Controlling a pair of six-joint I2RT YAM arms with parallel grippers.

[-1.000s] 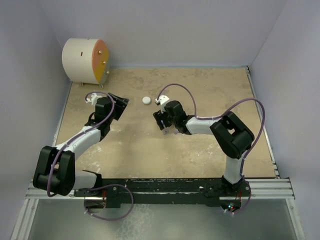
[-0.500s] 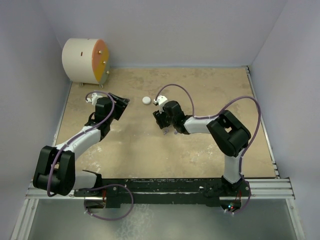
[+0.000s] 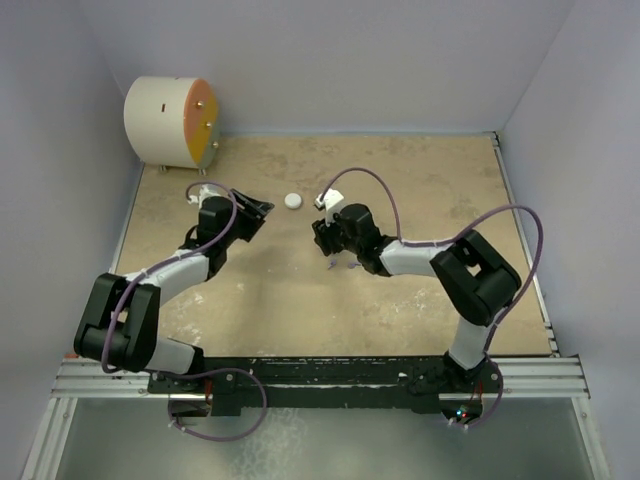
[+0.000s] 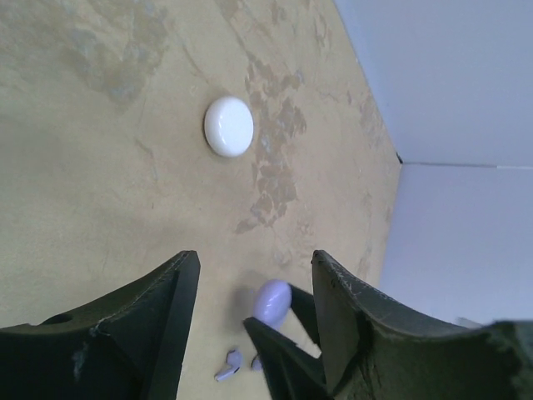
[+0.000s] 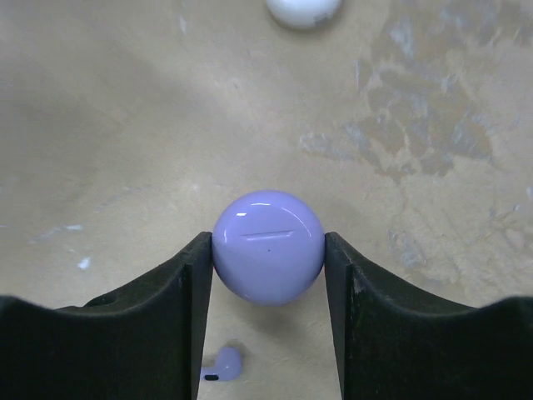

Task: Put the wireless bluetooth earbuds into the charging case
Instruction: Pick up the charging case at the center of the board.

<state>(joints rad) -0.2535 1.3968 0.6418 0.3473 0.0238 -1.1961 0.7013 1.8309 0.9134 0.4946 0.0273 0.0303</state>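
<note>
We see right end effector point(image 5: 268, 260) clenched on glossy lilac round case half point(image 5: 268, 233) | left end effector point(image 4: 254, 265) spread, empty | white round case half point(image 4: 228, 126) apart on beige table point(image 4: 92, 175) | tiny lilac stemmed earbud point(image 5: 223, 363) nearby.

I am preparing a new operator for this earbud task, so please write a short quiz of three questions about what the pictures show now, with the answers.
1. True or false: the left gripper is shut on the glossy white round disc.
2. What does the right gripper hold? A) the smooth lilac round disc B) the white disc C) nothing
3. Fill in: the small lilac stemmed earbud lies on the beige ___, not in a disc.
Key: 1 false, its jaws are open and empty; 2 A; 3 tabletop.
</note>
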